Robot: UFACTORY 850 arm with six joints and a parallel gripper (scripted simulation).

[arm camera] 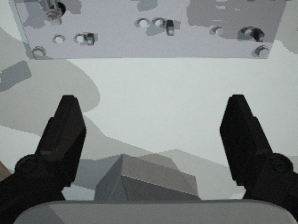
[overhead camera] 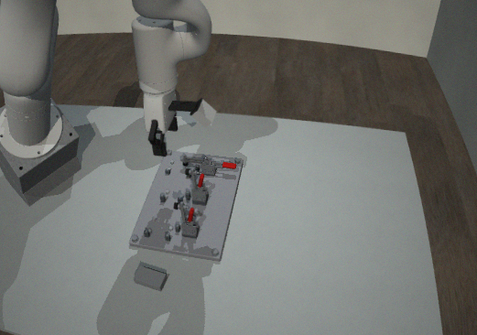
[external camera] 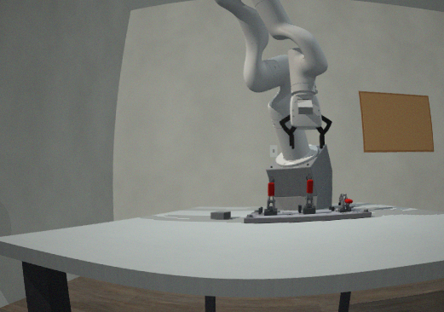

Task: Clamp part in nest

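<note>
Gripper (external camera: 306, 137) hangs with jaws spread fully wide and nothing between them, above the table (overhead camera: 337, 220) behind the fixture plate (overhead camera: 220, 215); grey part (overhead camera: 150, 275) lies beside the plate's opposite end.

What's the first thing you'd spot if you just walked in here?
The red clamp handles catch the eye first: two stand upright on the grey fixture plate and one lies flat. The big white arm hangs over the plate's far edge, its black end effector open and empty. A small grey block lies beside the plate.
</note>
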